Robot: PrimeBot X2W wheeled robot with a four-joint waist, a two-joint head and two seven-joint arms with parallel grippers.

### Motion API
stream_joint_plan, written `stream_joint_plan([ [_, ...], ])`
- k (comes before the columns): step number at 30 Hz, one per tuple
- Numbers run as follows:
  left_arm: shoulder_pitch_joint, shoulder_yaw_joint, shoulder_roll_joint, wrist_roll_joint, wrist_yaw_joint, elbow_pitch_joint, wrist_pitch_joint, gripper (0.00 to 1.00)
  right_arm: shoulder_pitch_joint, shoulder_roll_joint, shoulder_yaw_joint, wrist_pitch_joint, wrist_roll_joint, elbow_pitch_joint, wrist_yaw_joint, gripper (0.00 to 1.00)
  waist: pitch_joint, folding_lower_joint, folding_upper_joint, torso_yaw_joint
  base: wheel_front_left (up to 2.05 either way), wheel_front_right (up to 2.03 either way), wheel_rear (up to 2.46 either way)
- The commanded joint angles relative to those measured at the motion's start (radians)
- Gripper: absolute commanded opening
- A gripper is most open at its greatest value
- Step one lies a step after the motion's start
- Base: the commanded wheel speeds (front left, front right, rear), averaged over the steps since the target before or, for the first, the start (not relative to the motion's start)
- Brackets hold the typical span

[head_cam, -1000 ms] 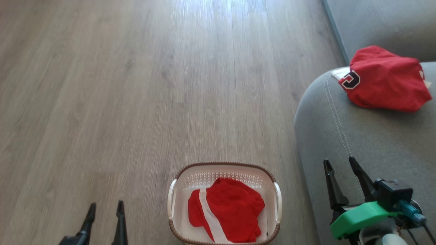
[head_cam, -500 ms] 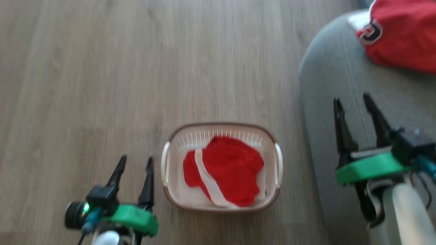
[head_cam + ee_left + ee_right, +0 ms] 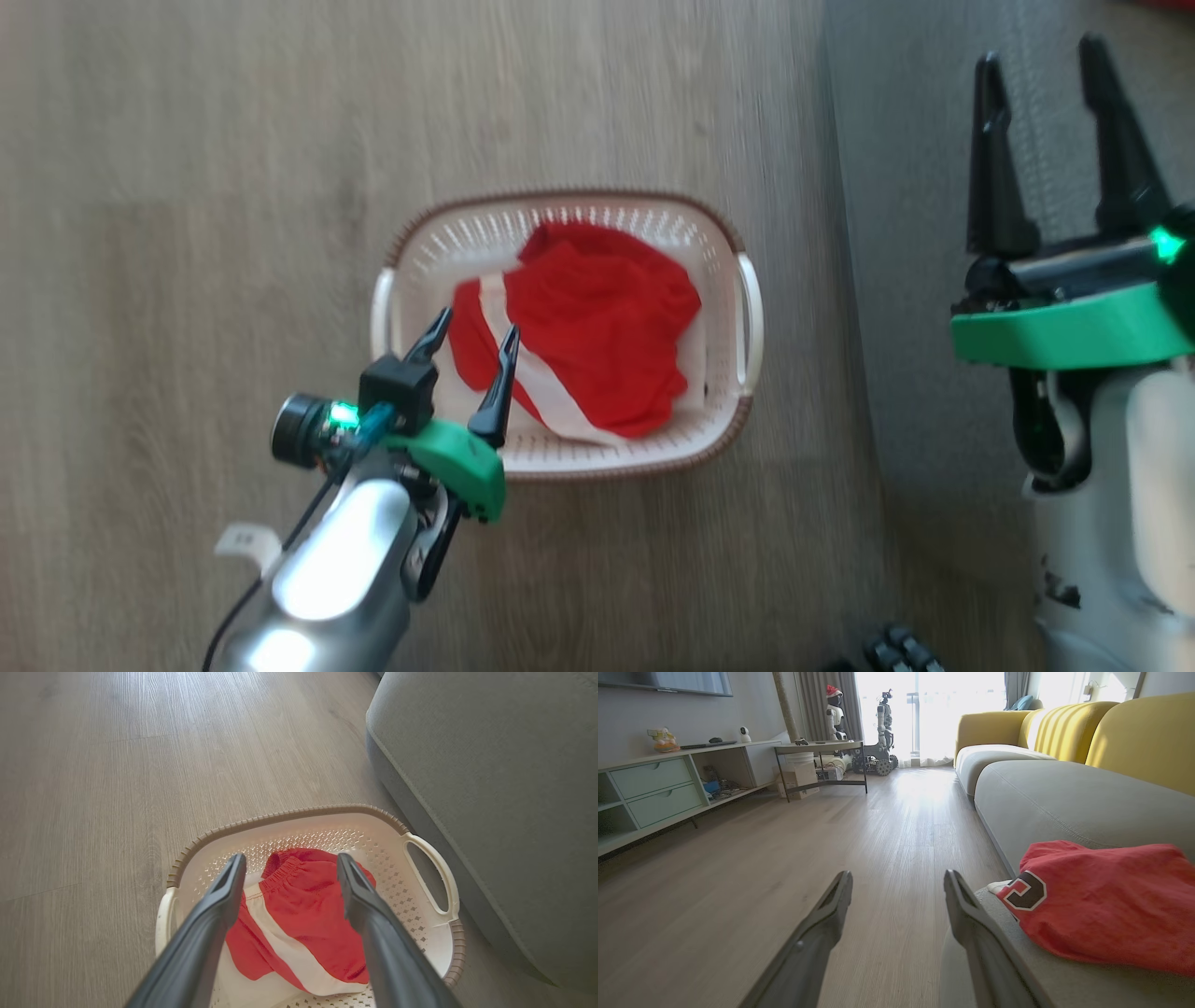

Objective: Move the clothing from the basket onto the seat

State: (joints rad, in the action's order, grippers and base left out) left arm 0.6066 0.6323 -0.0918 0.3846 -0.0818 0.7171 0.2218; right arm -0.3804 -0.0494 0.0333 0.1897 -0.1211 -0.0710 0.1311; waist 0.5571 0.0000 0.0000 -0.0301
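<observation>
A red garment with a white stripe [image 3: 588, 336] [image 3: 308, 914] lies crumpled in the cream basket with a brown rim [image 3: 728, 243] [image 3: 420, 854] on the wood floor. My left gripper [image 3: 474, 331] [image 3: 287, 868] hovers open above the basket's left part, its fingers over the cloth, not touching it. My right gripper [image 3: 1044, 56] [image 3: 899, 879] stands open over the grey sofa [image 3: 915, 187] [image 3: 1064, 793], empty. A second red jersey with a black number [image 3: 1101, 896] rests on the sofa edge just right of that gripper's fingers.
The sofa's side [image 3: 490, 788] runs close along the basket's right handle [image 3: 750, 317]. Wood floor [image 3: 187, 187] stretches left of the basket. In the right wrist view a low cabinet [image 3: 658, 788], a side table [image 3: 822, 749] and a yellow sofa back [image 3: 1111, 728] stand farther off.
The head camera has tipped downward, so the basket sits higher in view. My left arm has lowered and swung right, bringing its open fingers over the basket's left side.
</observation>
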Motion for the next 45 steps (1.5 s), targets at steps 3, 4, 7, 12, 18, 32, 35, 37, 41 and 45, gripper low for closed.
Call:
stream_joint_plan([
  [3, 0.054, 0.003, 0.008, -0.014, 0.025, 0.08, 0.004, 1.0, -0.028, -0.001, -0.026, 0.011, 0.007, -0.077, 0.0, 1.0, 0.11, 0.0, 0.0, -0.051, 0.0, 0.0, 0.0],
  [4, 0.071, 0.012, 0.014, -0.017, 0.032, 0.112, 0.004, 1.0, -0.034, -0.001, -0.028, 0.012, 0.005, -0.088, 0.0, 1.0, 0.124, 0.0, 0.0, -0.056, 0.0, 0.0, 0.0],
  [7, 0.121, 0.039, 0.027, -0.025, 0.051, 0.198, 0.004, 1.0, -0.049, -0.001, -0.032, 0.015, 0.002, -0.121, 0.0, 1.0, 0.165, 0.0, 0.0, -0.071, 0.0, 0.0, 0.0],
  [12, 0.202, 0.083, 0.039, -0.033, 0.068, 0.304, 0.002, 1.0, -0.07, -0.001, -0.041, 0.015, 0.003, -0.174, 0.0, 1.0, 0.236, 0.0, 0.0, -0.088, 0.0, 0.0, 0.0],
  [18, 0.269, 0.124, 0.041, -0.03, 0.072, 0.375, -0.015, 1.0, -0.091, -0.001, -0.065, 0.015, -0.004, -0.218, 0.0, 1.0, 0.293, 0.0, 0.0, -0.111, 0.0, 0.0, 0.0],
  [32, 0.413, 0.233, 0.041, -0.032, 0.053, 0.48, -0.086, 1.0, -0.093, -0.001, -0.102, 0.005, 0.01, -0.348, 0.0, 1.0, 0.399, 0.0, 0.0, -0.143, 0.0, 0.0, 0.0],
  [35, 0.436, 0.246, 0.041, -0.031, 0.044, 0.499, -0.097, 1.0, -0.085, -0.001, -0.104, 0.003, 0.01, -0.358, 0.0, 1.0, 0.41, 0.0, 0.0, -0.146, 0.0, 0.0, 0.0],
  [37, 0.449, 0.256, 0.041, -0.035, 0.038, 0.513, -0.106, 1.0, -0.083, -0.001, -0.104, 0.003, 0.01, -0.362, 0.0, 1.0, 0.416, 0.0, 0.0, -0.147, 0.0, 0.0, 0.0],
  [41, 0.466, 0.281, 0.041, -0.045, 0.026, 0.531, -0.129, 1.0, -0.08, -0.001, -0.101, 0.005, 0.009, -0.365, 0.0, 1.0, 0.425, 0.0, 0.0, -0.151, 0.0, 0.0, 0.0],
  [45, 0.477, 0.314, 0.041, -0.064, 0.004, 0.546, -0.171, 1.0, -0.08, -0.001, -0.1, 0.009, 0.007, -0.366, 0.0, 1.0, 0.429, 0.0, 0.0, -0.155, 0.0, 0.0, 0.0],
])
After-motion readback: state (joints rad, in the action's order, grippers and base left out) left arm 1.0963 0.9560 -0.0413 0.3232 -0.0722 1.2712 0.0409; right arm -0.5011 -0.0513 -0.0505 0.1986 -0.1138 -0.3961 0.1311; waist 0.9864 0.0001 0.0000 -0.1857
